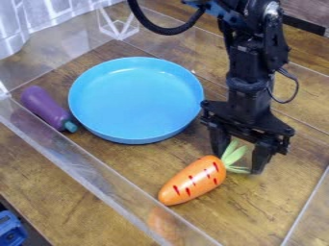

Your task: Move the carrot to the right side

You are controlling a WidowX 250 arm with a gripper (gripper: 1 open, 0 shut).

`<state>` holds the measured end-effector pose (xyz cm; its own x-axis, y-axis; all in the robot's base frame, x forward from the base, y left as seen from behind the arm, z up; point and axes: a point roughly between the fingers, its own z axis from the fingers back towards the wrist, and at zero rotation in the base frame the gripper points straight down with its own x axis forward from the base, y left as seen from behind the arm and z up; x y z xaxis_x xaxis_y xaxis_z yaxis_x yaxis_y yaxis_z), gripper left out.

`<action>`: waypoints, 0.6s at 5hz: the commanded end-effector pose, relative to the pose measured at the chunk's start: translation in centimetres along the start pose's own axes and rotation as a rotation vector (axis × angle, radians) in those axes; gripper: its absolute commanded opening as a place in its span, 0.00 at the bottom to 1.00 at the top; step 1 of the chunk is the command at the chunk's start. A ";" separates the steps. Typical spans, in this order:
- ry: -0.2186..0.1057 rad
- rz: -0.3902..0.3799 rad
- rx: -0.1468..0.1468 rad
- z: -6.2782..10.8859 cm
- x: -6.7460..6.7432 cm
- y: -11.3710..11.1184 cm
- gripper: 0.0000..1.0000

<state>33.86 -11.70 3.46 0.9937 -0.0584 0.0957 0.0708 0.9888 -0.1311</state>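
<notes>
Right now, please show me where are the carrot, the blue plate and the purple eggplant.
carrot [193, 180], camera view, middle of its orange body.
blue plate [135, 98], camera view, bare centre of the dish.
purple eggplant [46, 106], camera view, middle of its purple body.

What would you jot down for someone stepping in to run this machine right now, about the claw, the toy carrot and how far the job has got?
Gripper: lowered over the carrot's green leafy top, fingers either side of it; whether it is clamped cannot be told.
Carrot: lying on the wooden table in front of the blue plate, orange tip pointing toward the camera and left.
Purple eggplant: left of the plate, untouched.
Done: the carrot lies right of the plate.
Left: judge whether that spot counts as the right side, then open and lift clear.
</notes>
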 end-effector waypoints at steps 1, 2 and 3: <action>-0.104 0.009 -0.025 3.3 2.0 0.0 1.00; -0.111 0.011 -0.030 3.6 2.2 0.2 1.00; -0.119 0.013 -0.033 4.0 2.3 0.3 1.00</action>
<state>34.31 -11.08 3.81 0.9941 -0.0444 0.0985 0.0584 0.9878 -0.1442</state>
